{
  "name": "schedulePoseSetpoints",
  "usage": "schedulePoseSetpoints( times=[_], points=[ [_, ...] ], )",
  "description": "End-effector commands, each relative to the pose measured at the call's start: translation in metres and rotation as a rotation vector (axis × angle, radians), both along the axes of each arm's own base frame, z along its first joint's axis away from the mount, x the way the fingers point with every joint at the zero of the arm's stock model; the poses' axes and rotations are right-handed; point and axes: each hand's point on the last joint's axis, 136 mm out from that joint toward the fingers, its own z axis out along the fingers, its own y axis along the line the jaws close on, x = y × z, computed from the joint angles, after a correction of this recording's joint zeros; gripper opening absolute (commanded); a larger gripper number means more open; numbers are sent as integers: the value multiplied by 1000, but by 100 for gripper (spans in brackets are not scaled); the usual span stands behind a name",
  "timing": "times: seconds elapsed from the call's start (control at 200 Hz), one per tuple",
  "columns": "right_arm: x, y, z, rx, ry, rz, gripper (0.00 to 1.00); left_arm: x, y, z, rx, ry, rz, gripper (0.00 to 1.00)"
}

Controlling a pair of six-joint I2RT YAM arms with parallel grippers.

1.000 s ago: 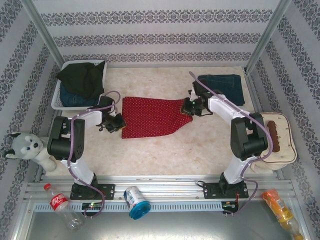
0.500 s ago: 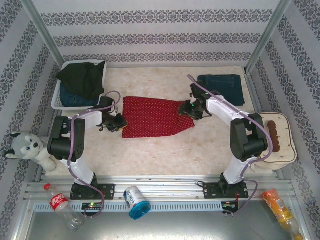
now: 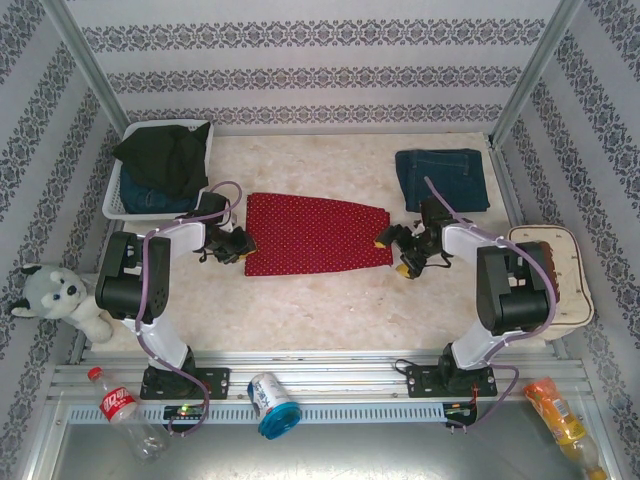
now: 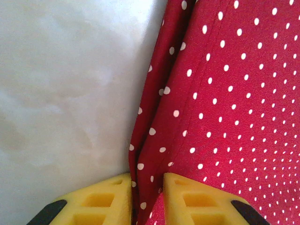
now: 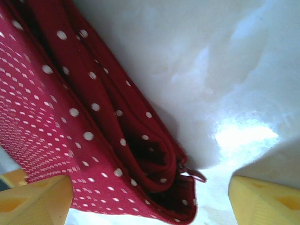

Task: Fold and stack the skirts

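Top view, table (image 3: 330,300): we see a pale, mottled surface, boxed in by metal posts and walls papered in dark floral stripes.
Top view, red skirt (image 3: 315,235): it lies flat in the middle of the table, a wide white-dotted rectangle. It is our landmark.
Top view, basket (image 3: 117,195): it sits well to the left of the red skirt and further back. The black skirt (image 3: 165,155) is heaped in it, over the denim skirt in the basket (image 3: 150,200).
Top view, folded denim skirt (image 3: 442,178): it is behind the red skirt's right end, apart from it.
Top view, plush husky (image 3: 55,295): it is off the table's left edge, well away from the red skirt.
Top view, left gripper (image 3: 243,245): we find it right at the red skirt's left edge.
Top view, right gripper (image 3: 392,255): it sits just off the red skirt's right edge, yellow fingers spread.
Left wrist, table (image 4: 61,93): bare white surface lies left of the red skirt (image 4: 225,93).
Left wrist, left gripper (image 4: 146,197): the fingers stand close together. The red skirt's folded edge fills the narrow gap, so we call it pinched.
Right wrist, table (image 5: 211,70): it is glossy white, with a bright glare patch beside the red skirt (image 5: 70,117).
Right wrist, right gripper (image 5: 150,201): the jaws are wide apart and hold nothing. The red skirt's layered corner lies between the fingers, nearer the right one.
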Motion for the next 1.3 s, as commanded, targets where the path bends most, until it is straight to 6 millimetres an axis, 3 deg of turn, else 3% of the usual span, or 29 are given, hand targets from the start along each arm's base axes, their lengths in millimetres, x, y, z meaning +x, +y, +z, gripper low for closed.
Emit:
schedulePoseSetpoints(
  times=[0.0, 0.225, 0.445, 0.699, 0.869, 1.039, 1.099, 1.294],
  points=[
    [18, 24, 8, 144, -63, -29, 85, -13, -4, -13, 26, 61, -41, 24],
    [32, 28, 14, 174, -128, -60, 77, -16, -2, -13, 36, 69, -49, 24],
    [25, 29, 30, 165, -165, -43, 77, -17, -2, -11, 39, 67, -50, 24],
    [16, 23, 9, 98, -134, -51, 78, -17, -1, -11, 42, 66, -55, 24],
    [30, 16, 3, 50, -190, -94, 75, -19, 1, -12, 46, 71, -55, 24],
    [55, 25, 18, 95, -326, -97, 48, -19, 1, -14, 42, 77, -53, 24],
    [61, 26, 29, 84, -384, -85, 34, -20, 1, -15, 44, 80, -51, 24],
    [54, 22, 56, -173, -477, 31, 4, -21, 1, -14, 41, 92, -35, 23]
  ],
)
